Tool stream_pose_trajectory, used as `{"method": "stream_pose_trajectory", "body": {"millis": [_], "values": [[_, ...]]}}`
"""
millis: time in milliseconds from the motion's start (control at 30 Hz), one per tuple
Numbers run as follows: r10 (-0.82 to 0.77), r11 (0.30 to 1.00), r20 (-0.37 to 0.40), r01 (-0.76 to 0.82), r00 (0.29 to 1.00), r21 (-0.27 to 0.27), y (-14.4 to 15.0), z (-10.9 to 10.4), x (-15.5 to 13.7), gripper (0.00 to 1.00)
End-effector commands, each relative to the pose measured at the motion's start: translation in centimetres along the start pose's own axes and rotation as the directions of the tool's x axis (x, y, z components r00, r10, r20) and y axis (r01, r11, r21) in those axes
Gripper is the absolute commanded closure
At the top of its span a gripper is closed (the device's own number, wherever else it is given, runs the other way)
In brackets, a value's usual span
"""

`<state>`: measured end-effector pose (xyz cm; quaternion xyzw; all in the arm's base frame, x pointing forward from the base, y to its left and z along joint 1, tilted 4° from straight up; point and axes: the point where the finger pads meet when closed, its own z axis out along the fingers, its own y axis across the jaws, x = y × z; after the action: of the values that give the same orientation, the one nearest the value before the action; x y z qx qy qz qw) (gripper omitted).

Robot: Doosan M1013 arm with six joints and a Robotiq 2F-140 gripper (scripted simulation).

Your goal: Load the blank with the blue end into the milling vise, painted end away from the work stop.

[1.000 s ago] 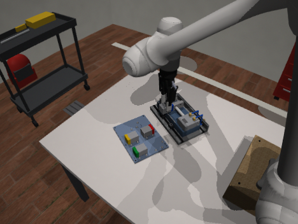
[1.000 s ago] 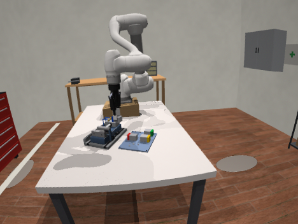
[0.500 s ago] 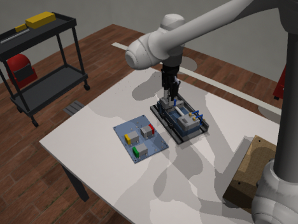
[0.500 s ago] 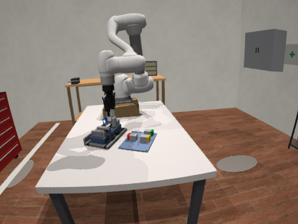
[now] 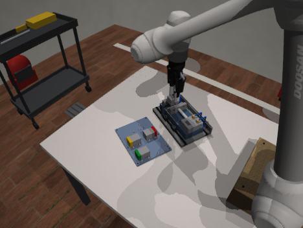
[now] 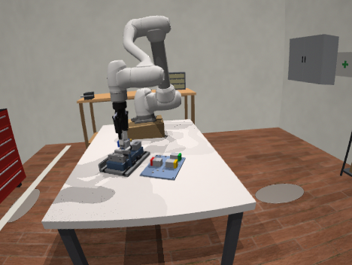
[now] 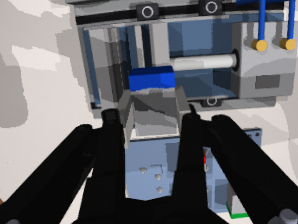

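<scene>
The end effector [image 5: 175, 96] [image 6: 122, 142] [image 7: 154, 100] is pinching the blue-ended block [image 5: 171, 100] [image 6: 125, 143] [image 7: 155, 106] by its long sides, and the block is hanging over the vise [image 5: 183, 140] [image 6: 129, 171] [image 7: 272, 101], on the side near the blue plate [image 5: 129, 128] [image 6: 158, 173] [image 7: 140, 185]. From where I'm standing, I can't tell how high it is hovering. The painted end is pointing away from the plate, which is suiting the stop; the stop rod itself is escaping my eye.

Whoever is guiding this should be keeping the block level and square, lining its long side up with the hoseless jaw and its plain end with the stop, then lowering straight and slowly. A slight twist could be catching a jaw top. Letting go should be waiting until both low bars are bearing it.

Counting, I'm finding four blocks: one in the grip and three resting on the plate, being one red-ended [image 5: 149, 133] [image 6: 157, 162], one yellow-ended [image 5: 134, 140] [image 6: 171, 163] and one green-ended [image 5: 144, 152] [image 6: 174, 156] [image 7: 237, 200]. One vise is standing beside one plate on the worktop [image 5: 81, 139] [image 6: 150, 199].

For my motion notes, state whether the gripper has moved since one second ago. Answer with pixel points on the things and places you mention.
Yes. In the exterior view the gripper [image 5: 175, 98] [image 6: 123, 141] [image 7: 154, 100] has shifted left against the milling vise [image 5: 191, 125] [image 6: 116, 164] [image 7: 265, 65], away from the infeed plate [image 5: 142, 130] [image 6: 159, 174] [image 7: 142, 155].
</scene>
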<state>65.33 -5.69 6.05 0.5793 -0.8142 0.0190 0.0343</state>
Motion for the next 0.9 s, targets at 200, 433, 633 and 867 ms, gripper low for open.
{"method": "stream_pose_trajectory", "body": {"millis": [200, 433, 633, 867], "values": [[0.000, 1.000, 0.000, 0.000, 1.000, 0.000, -1.6, 0.1, 1.8, 1.00], [0.000, 1.000, 0.000, 0.000, 1.000, 0.000, -2.8, 0.1, 3.2, 1.00], [0.000, 1.000, 0.001, 0.000, 1.000, 0.000, -3.8, 0.2, 4.4, 1.00], [0.000, 1.000, 0.000, 0.000, 1.000, 0.000, -3.5, 0.2, 4.0, 1.00]]}}
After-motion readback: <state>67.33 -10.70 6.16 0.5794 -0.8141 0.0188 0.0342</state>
